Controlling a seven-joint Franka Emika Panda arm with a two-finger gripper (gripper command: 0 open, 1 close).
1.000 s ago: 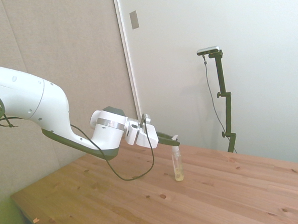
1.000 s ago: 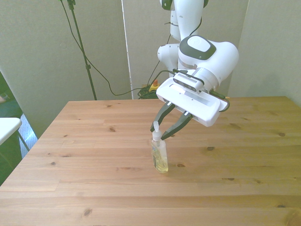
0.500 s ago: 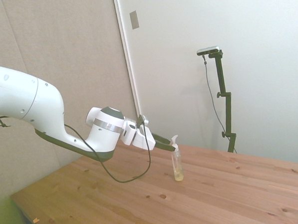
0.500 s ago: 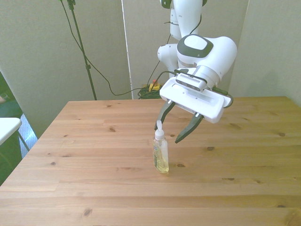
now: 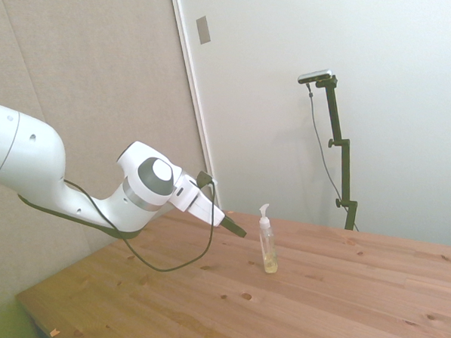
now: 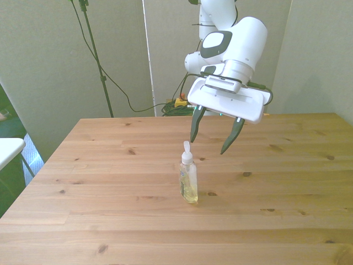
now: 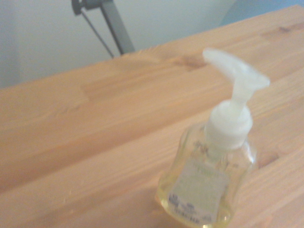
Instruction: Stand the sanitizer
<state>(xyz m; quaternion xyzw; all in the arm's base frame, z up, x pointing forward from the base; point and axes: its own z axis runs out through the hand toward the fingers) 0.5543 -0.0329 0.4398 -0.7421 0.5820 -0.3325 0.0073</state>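
The sanitizer (image 6: 187,176) stands upright on the wooden table (image 6: 110,165), a slim clear bottle with a white pump nozzle and yellowish liquid at its bottom. It also shows in the side view (image 5: 268,242) and close up in the wrist view (image 7: 211,185), where its small label faces the camera. My gripper (image 6: 215,139) hangs open above and behind the bottle, toward the front view's right, touching nothing. Its dark fingers (image 5: 235,230) are well apart from the nozzle in the side view.
Black cables (image 6: 165,107) lie on the floor beyond the table's far edge. A grey door or panel with a white frame (image 5: 195,102) stands behind the table in the side view.
My gripper let go of the sanitizer's pump, opened wide, then drew back away from the bottle. The bottle stays standing in the same place.
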